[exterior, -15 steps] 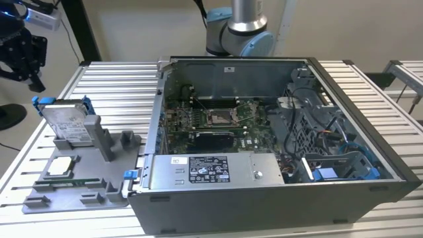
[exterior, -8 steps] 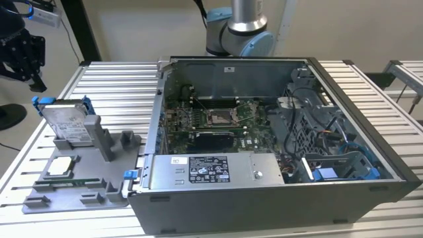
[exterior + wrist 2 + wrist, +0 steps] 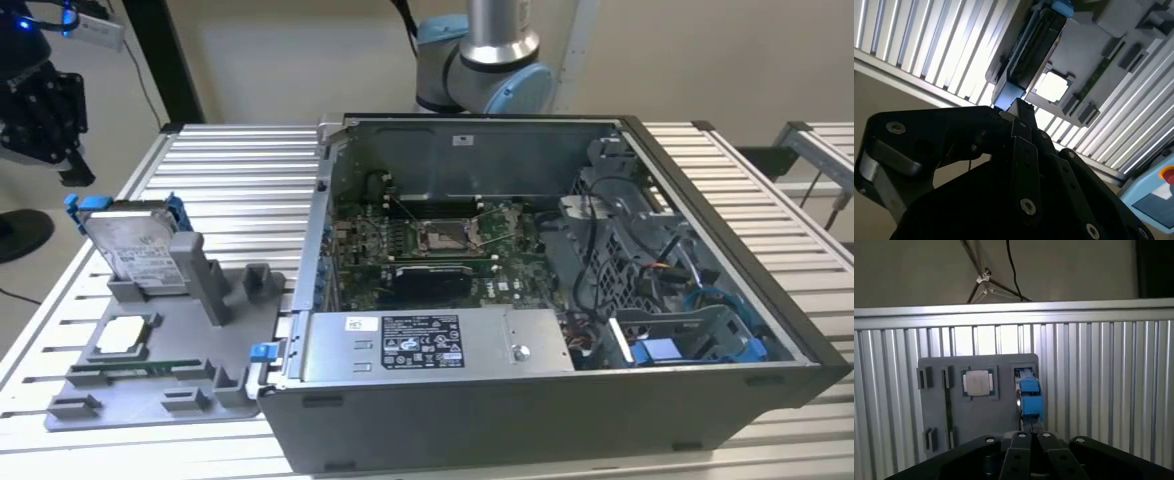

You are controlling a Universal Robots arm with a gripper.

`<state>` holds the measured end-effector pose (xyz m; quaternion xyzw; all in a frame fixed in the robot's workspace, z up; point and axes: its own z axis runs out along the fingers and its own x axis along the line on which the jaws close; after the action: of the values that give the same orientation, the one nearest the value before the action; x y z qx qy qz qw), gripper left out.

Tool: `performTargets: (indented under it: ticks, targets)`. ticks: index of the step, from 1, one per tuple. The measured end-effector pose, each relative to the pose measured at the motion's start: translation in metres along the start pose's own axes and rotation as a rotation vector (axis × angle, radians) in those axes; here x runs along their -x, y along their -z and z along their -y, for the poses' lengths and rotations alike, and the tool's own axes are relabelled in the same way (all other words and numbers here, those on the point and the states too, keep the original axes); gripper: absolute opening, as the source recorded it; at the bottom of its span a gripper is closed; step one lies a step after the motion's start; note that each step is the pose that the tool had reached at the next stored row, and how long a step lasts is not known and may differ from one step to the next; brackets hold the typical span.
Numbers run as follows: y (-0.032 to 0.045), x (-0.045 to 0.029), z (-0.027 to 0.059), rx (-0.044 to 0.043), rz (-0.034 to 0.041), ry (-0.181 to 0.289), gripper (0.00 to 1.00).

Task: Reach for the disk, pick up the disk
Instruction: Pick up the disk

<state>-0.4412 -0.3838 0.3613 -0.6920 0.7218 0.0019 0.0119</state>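
Reach stage, grasp not yet made. The disk (image 3: pixel 134 245) stood on edge, leaning slightly, in a slot at the far left corner of the grey fixture tray (image 3: pixel 200 345) as the exterior view showed it. Its label face was toward that camera, and its blue frame showed at the top. The tray lay on the slatted bench (image 3: pixel 227 160) by the bench's edge on the exterior view's left, beside the open computer case (image 3: pixel 801 345). A processor chip (image 3: pixel 120 335) sat flat in its pocket nearer the tray's front edge.

The gripper (image 3: pixel 1031 435) hung over the bench, just above the disk's top edge. In the first wrist view it was aimed along the drive's thin side, with the blue frame straight ahead. The fingers appeared drawn together with nothing between them — empty.

Judgement: approach only partly done. The next move would call for opening the fingers wider than the drive's thickness. The gripper would then have to close the gap and come down over the top edge so the pads land on the two flat faces — clear of the slot's grey posts. The disk could tip if nudged off-centre.
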Motion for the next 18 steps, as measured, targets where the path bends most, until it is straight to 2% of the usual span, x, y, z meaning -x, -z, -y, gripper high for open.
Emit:
performTargets:
  ticks: [8, 18]
  targets:
    - [-0.0004, -0.0039, 0.0001, 0.0012, 0.0006, 0.052, 0.00]
    - [-0.0005, -0.0040, 0.0001, 0.0014, 0.0006, 0.053, 0.00]
